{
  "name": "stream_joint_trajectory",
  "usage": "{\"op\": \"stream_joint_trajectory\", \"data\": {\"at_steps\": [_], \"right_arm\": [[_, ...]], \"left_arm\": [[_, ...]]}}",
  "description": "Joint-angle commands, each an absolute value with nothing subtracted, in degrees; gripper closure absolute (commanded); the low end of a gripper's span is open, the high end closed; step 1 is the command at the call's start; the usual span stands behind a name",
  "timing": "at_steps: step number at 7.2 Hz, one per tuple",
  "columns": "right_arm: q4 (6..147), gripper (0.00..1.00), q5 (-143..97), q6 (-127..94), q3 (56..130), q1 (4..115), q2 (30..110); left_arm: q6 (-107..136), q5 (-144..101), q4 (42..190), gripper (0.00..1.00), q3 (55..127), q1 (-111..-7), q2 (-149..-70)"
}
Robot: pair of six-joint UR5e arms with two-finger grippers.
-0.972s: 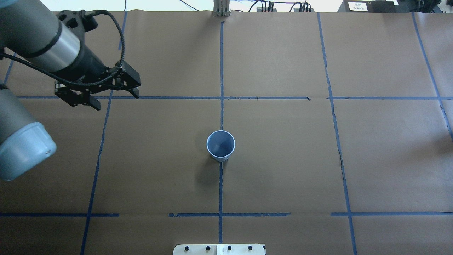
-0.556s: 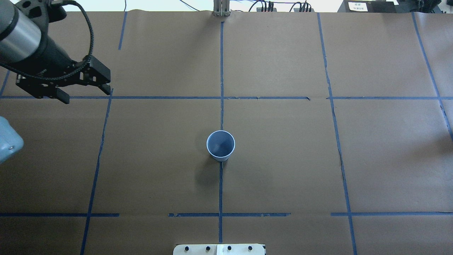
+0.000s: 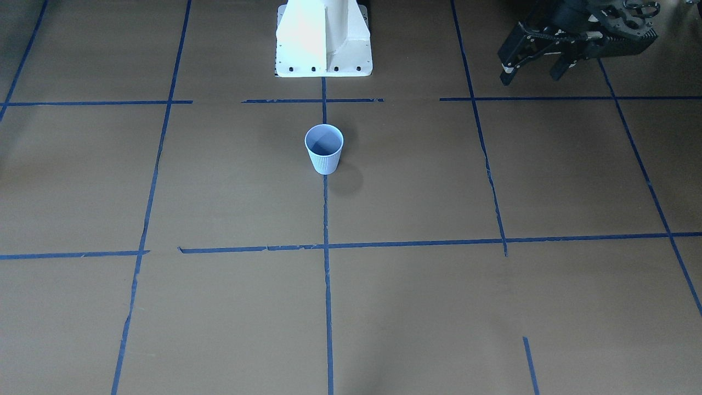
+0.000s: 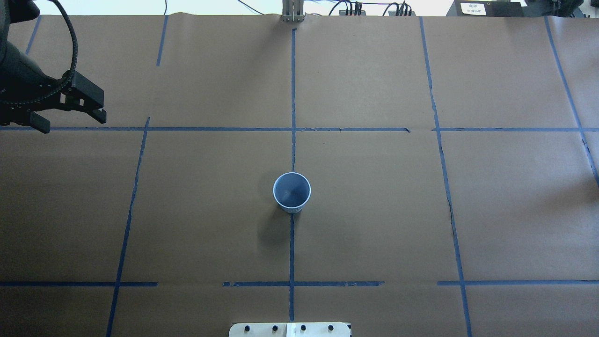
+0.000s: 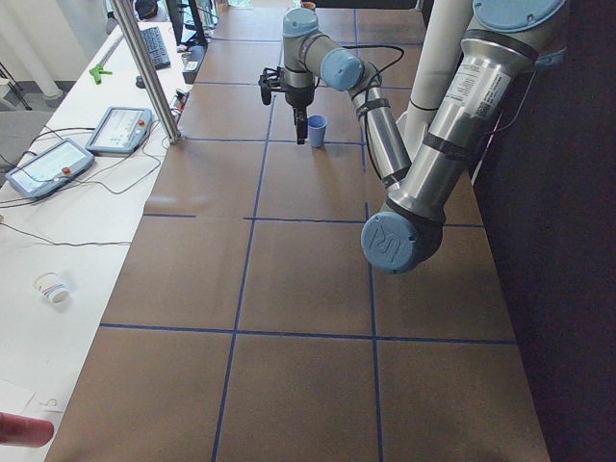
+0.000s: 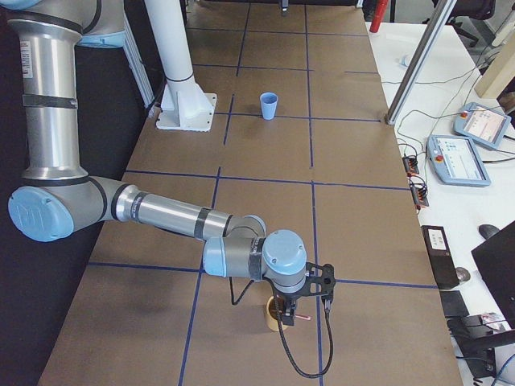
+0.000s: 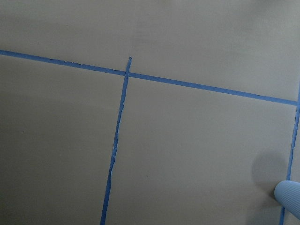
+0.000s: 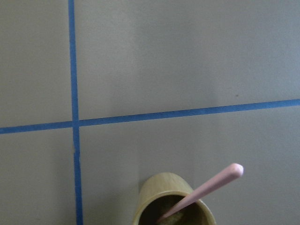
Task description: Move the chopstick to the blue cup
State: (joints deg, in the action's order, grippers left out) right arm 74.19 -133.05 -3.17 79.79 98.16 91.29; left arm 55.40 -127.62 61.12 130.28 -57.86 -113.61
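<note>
Where the paper-covered table [image 4: 374, 210] fills the field, the left gripper [image 4: 72, 122] hangs toward its far left, jaws spread wide and empty. The right gripper [image 6: 290, 312] hovers over a tan cup [image 8: 171, 204], and its jaws are spread wide. The blue cup [image 4: 291, 192] stands at centre, well apart. The chopstick [image 8: 206, 189] leans in the tan cup. It is probably light, stiff and smooth, best pinched near its projecting upper end.
</note>
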Motion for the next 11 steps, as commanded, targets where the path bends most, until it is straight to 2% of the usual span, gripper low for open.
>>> {"op": "stream_joint_trajectory", "data": {"at_steps": [1,9,10,11], "right_arm": [[64.74,0.0,-132.63,-8.3,72.89,98.09,90.53],[61.26,0.02,-132.36,-13.36,70.05,97.91,88.59],[61.26,0.13,-132.28,-13.36,70.05,97.39,88.59],[61.17,0.31,-132.28,-13.36,70.05,97.3,88.59]], "left_arm": [[55.37,-127.62,61.08,0.0,130.08,-57.83,-113.55],[55.37,-127.62,61.08,0.0,129.81,-57.75,-113.38],[55.46,-127.62,61.17,0.0,129.73,-57.74,-113.47],[55.46,-127.62,61.08,0.0,129.73,-57.66,-113.47]]}}
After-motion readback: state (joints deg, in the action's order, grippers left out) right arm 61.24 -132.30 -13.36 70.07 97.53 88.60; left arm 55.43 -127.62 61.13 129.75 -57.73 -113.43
